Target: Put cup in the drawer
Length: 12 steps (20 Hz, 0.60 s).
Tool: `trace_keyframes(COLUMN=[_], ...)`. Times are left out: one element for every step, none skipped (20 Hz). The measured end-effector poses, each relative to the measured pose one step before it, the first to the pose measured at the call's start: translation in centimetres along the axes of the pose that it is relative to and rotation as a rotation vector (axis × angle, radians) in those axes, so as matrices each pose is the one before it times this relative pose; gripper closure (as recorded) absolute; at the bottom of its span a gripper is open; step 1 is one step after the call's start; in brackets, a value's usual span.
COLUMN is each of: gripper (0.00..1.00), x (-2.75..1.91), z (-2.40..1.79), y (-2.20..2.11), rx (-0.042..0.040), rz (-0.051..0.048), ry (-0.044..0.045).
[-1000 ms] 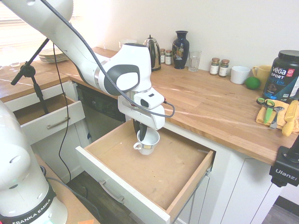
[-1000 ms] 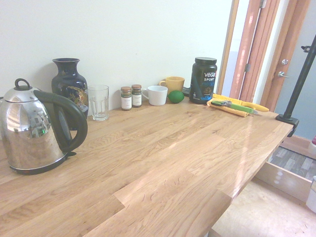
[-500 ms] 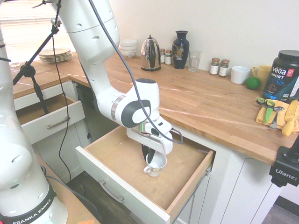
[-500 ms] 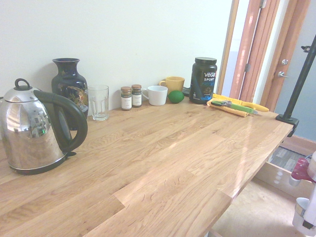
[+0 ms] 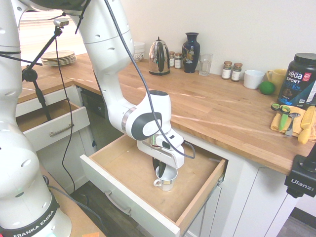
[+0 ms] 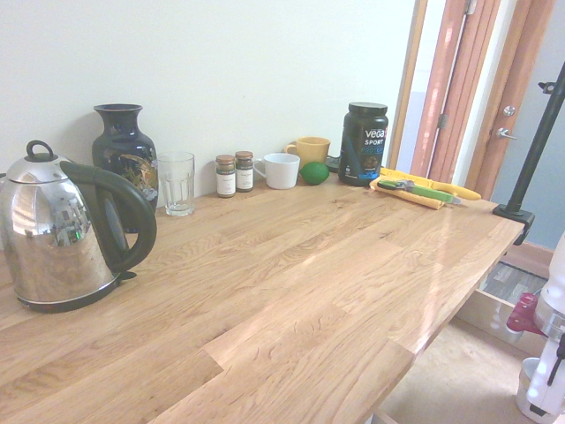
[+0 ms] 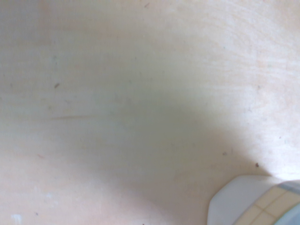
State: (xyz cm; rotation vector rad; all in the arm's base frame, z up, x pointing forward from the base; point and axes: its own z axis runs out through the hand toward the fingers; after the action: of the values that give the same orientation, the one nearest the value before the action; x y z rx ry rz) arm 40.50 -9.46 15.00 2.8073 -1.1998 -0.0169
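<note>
**Cup lowered onto the drawer floor, grip not yet released**

We are in a kitchen with a long wooden countertop (image 5: 222,111) along a pale wall, white cabinets beneath it, and the wide drawer (image 5: 126,163) pulled fully out below the counter edge; a second, smaller drawer (image 5: 49,123) stands open well off to one side. Over the last second the arm has carried the cup (image 5: 166,178) from above the drawer's rim down into it; half a second ago it was already almost where it is now, so the descent looks finished. The cup sits upright at or just above the wooden bottom, near the middle of the drawer, handle turned toward the front panel; whether it truly touches the floor we cannot tell. The gripper (image 5: 159,167) points straight down and is clamped on the cup's rim; the second exterior view catches only the arm at the far counter corner; the wrist view shows bare drawer wood with a corner of the cup (image 7: 255,201).

We judge the placing nearly done; what remains is letting go and rising clear. Room is generous: the cup stands well apart from the side walls and the front panel; the counter edge overhangs the drawer's back, so the exit should be straight up, with care that the parting fingers do not tip the cup.
</note>
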Motion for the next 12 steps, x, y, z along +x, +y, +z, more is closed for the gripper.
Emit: trace_keyframes(gripper=[0.0,0.0,0.0,0.0,0.0,0.0,0.0,0.0,0.0,0.0,0.0,0.0], x=[0.015,-0.001,-0.004,-0.008,-0.002,-0.005,-0.011,-0.023,-0.014,-0.001,0.005,0.024], z=[-0.022,-0.026,-0.022,-0.015,-0.011,-0.004,-0.002,-0.007,-0.007,-0.007,-0.008,-0.013], y=[-0.038,-0.066,-0.059,-0.046,-0.024,-0.014,-0.017,-0.043,-0.033,-0.019,-0.015,-0.003], rx=[0.00149,0.0016,0.00136,0.00006,-0.00015,0.00026,0.00031,0.00039,0.00041,0.00041,0.00044,0.00025], rz=[0.00186,0.00293,0.0028,0.00033,0.00028,0.00093,0.00077,0.00014,0.00044,0.00082,0.00107,0.00082], ry=[-0.00024,-0.00025,-0.00025,-0.00001,0.0002,-0.00007,-0.0002,-0.00007,-0.00005,-0.00002,-0.00001,0.00041])
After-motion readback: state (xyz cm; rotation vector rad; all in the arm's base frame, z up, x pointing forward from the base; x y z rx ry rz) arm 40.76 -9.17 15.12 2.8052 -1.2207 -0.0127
